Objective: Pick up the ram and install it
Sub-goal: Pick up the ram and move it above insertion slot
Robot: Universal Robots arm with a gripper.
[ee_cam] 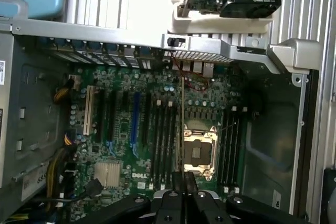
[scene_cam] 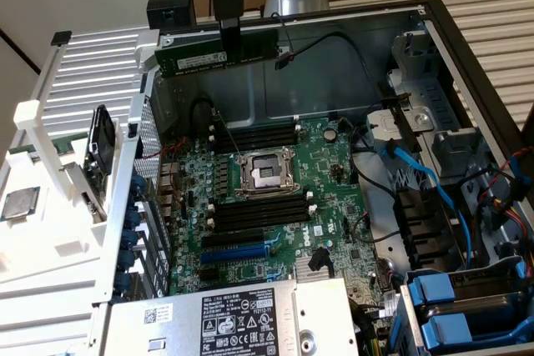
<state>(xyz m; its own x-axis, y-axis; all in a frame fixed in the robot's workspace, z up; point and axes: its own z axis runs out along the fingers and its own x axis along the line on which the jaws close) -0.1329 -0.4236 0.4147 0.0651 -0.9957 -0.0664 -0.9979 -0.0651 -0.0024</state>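
The vertical black gripper (scene_cam: 227, 39) is pinching the long flat green ram stick (scene_cam: 190, 57), holding it level beside the open grey metal case's (scene_cam: 334, 72) upper rim, well above the green motherboard (scene_cam: 334, 193).

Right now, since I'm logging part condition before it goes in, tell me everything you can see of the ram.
The ram is a long, thin green circuit-board stick with a white label on its face. It hangs on edge, lengthwise and nearly level, clamped near its middle from above by the pincer. It sits high, by the case's far rim, above the motherboard and clear of the black slots. Nothing else touches it.
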